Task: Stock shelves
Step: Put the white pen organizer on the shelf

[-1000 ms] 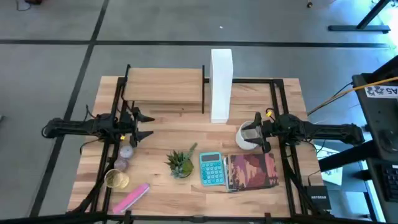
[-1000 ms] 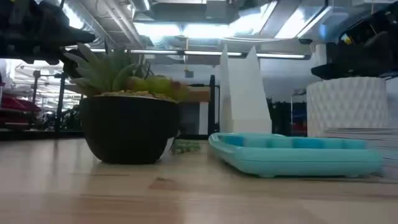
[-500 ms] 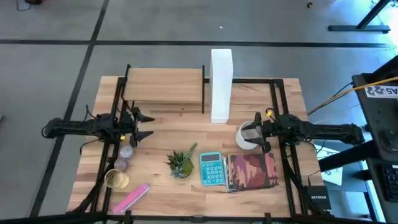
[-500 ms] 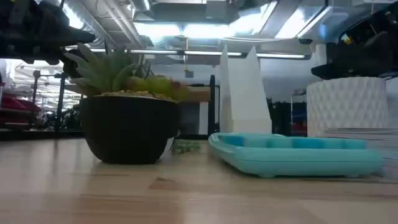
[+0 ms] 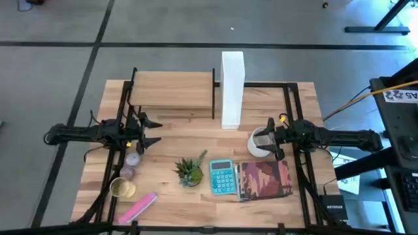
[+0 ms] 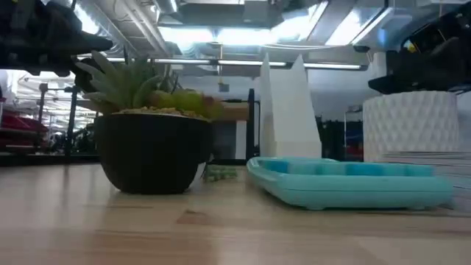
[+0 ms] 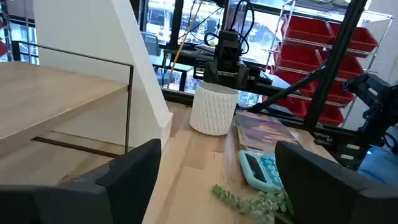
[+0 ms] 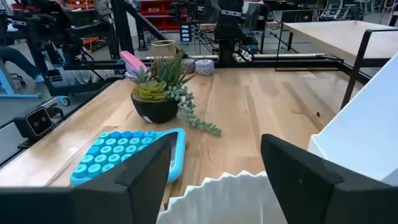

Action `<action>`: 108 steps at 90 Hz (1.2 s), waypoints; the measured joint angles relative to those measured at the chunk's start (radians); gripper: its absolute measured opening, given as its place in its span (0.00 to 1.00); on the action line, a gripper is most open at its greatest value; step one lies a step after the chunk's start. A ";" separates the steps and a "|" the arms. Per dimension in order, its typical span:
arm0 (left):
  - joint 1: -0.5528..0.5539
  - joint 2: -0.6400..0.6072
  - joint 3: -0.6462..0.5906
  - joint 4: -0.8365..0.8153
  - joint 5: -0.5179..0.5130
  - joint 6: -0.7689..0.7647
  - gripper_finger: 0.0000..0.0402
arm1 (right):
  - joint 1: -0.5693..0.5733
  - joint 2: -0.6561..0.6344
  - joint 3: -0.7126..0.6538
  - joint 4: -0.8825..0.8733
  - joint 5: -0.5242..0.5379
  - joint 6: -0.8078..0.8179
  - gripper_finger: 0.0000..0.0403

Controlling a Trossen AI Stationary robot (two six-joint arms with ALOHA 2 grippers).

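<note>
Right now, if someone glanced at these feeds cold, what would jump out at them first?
Probably the tall white file box standing upright beside the shelves at the table's far edge, the shelf top bare. Next, the turquoise calculator near the front, between the small potted succulent and a book. The right gripper hangs open over a white ribbed pot.

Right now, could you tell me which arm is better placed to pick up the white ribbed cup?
The right arm, probably. Its tool hangs open directly over the white ribbed cup, fingers straddling the rim. The left tool waits open across the table, near the shelves.
</note>
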 joint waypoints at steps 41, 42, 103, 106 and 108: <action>0.000 0.000 0.000 0.000 0.000 0.000 0.74 | 0.001 0.026 0.077 0.381 -0.083 0.237 0.63; 0.000 0.000 0.000 0.000 0.000 0.000 0.74 | 0.001 0.027 0.087 0.381 -0.080 0.241 0.63; 0.000 0.001 0.000 0.000 0.000 0.000 0.74 | 0.042 0.857 0.761 0.151 -0.577 0.088 0.74; 0.000 0.001 0.000 0.000 0.000 0.000 0.74 | 0.042 0.889 0.796 0.096 -0.567 0.064 0.74; 0.000 0.001 0.000 0.000 0.000 0.000 0.74 | 0.046 0.907 0.820 0.057 -0.555 0.038 0.74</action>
